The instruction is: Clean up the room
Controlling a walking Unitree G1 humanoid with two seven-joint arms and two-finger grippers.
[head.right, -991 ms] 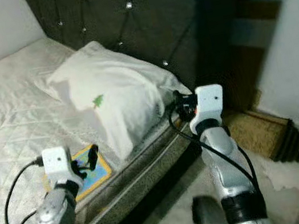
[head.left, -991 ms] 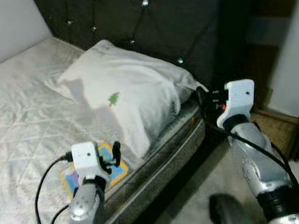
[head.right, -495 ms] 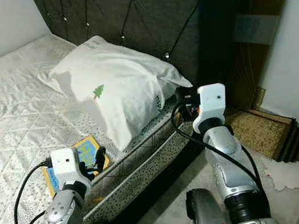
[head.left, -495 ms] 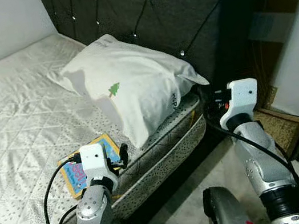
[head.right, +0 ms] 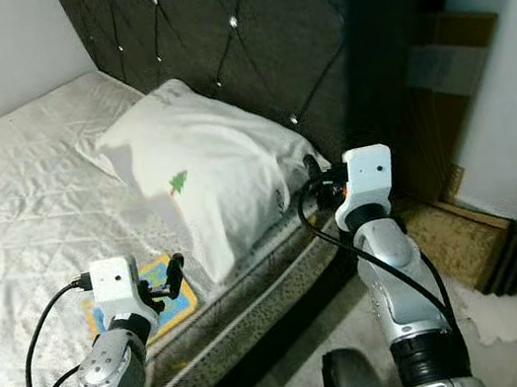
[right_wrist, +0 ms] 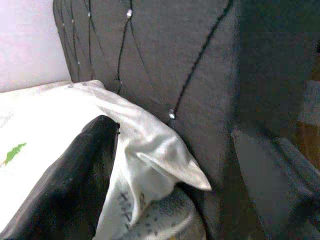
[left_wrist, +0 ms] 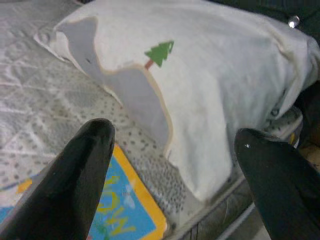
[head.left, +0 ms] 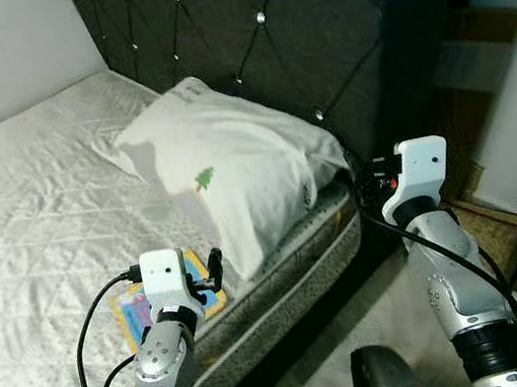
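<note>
A white pillow (head.left: 235,173) with a small green tree print lies at the head of the bed (head.left: 32,213), against the dark tufted headboard (head.left: 280,29). A colourful book (head.left: 139,310) rests flat near the mattress edge. The left gripper (left_wrist: 175,165) hovers well above and just short of the book, fingers spread wide, holding nothing. The right gripper (right_wrist: 170,165) is raised beside the pillow's corner, fingers apart and empty.

The two head views are looking down and forward from above both arms, taking in the bed (head.left: 30,204) at left and the dark headboard (head.left: 289,28) across the top. Both wrist cameras are sitting much closer, sharing the white pillow (left_wrist: 210,75) with the head views.
</note>
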